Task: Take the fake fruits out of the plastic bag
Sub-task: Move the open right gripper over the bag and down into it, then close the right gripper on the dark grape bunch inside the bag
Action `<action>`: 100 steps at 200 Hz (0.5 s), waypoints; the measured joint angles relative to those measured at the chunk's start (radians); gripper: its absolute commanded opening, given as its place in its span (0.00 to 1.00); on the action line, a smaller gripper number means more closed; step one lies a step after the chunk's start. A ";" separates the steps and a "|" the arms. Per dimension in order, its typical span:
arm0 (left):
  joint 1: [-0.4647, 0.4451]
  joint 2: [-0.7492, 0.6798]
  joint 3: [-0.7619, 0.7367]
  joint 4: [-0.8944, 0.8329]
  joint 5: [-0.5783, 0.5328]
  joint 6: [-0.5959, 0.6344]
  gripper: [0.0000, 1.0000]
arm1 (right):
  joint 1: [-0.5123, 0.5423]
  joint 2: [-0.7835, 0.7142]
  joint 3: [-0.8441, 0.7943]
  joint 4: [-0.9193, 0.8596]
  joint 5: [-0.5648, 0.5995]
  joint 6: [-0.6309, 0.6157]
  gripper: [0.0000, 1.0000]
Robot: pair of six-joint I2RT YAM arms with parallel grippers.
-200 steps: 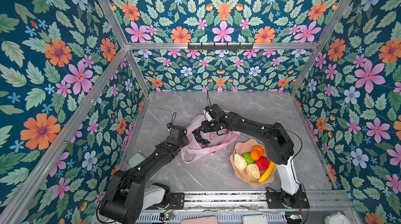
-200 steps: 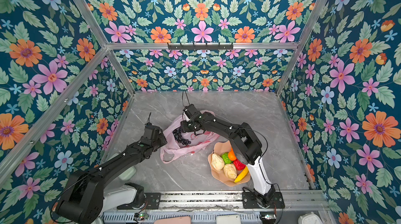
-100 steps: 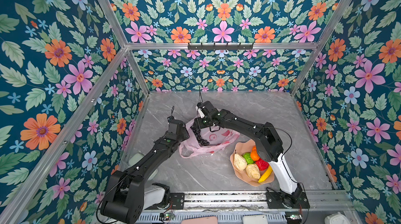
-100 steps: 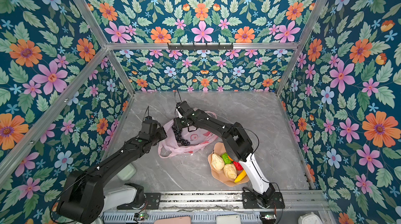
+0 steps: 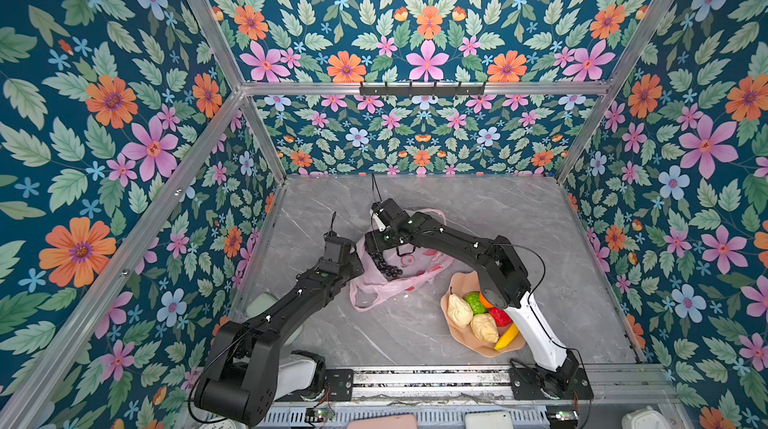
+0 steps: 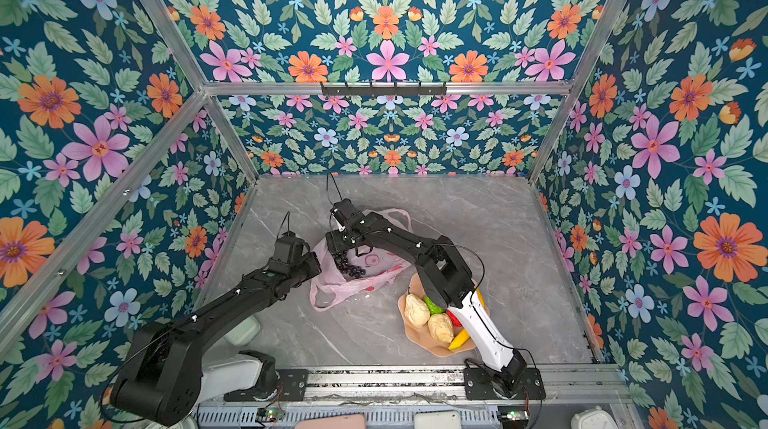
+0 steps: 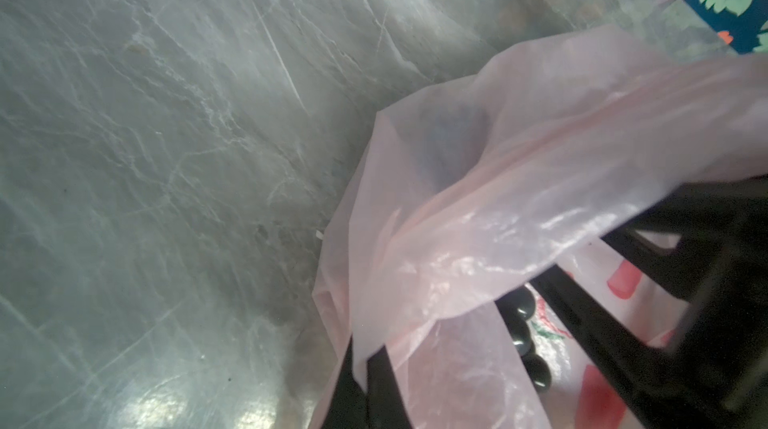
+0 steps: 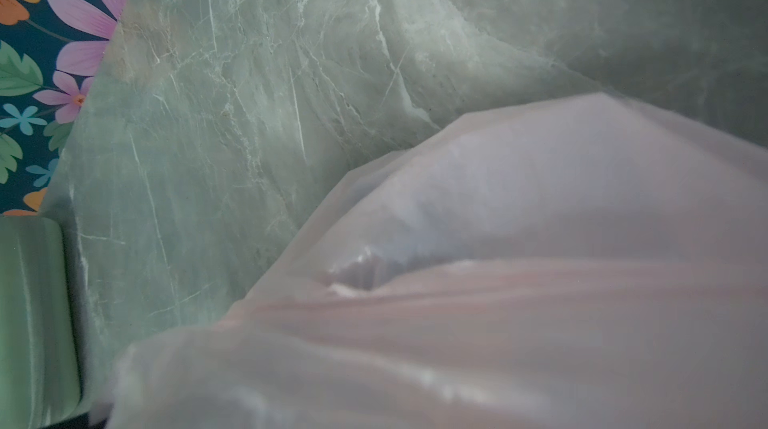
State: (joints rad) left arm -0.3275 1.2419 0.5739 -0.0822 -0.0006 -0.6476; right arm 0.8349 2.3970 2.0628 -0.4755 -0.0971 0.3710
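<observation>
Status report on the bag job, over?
Left gripper: jaws shut on bag. Right gripper: jaws open at its mouth. Grapes in bag, other fruits on plate. Nothing blocking.

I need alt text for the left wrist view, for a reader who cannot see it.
The left gripper pinches a fold of the pink plastic bag over the grey marble table. Dark grapes show inside the bag.

Nothing here I can read

The bag (image 5: 415,265) I am working in carries flat red fruit prints and no letters or numbers that I can make out in both top views; close up from my wrists the film is blurred, and no label, brand or sign shows on it
</observation>
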 measured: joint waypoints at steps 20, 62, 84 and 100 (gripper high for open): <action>0.000 0.000 -0.008 0.003 0.000 -0.002 0.00 | 0.002 0.030 0.031 -0.014 0.000 0.000 0.80; 0.000 0.003 -0.020 0.016 0.004 -0.002 0.00 | 0.002 0.083 0.100 -0.055 0.000 0.008 0.72; 0.000 0.004 -0.023 0.025 0.008 -0.002 0.00 | 0.002 0.113 0.144 -0.074 0.000 0.016 0.69; 0.000 0.004 -0.024 0.027 0.012 -0.001 0.00 | 0.002 0.140 0.183 -0.094 0.000 0.017 0.68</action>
State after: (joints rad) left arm -0.3275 1.2457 0.5503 -0.0555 0.0113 -0.6487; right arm 0.8364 2.5374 2.2456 -0.5697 -0.0967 0.3878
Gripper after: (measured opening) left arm 0.060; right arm 0.687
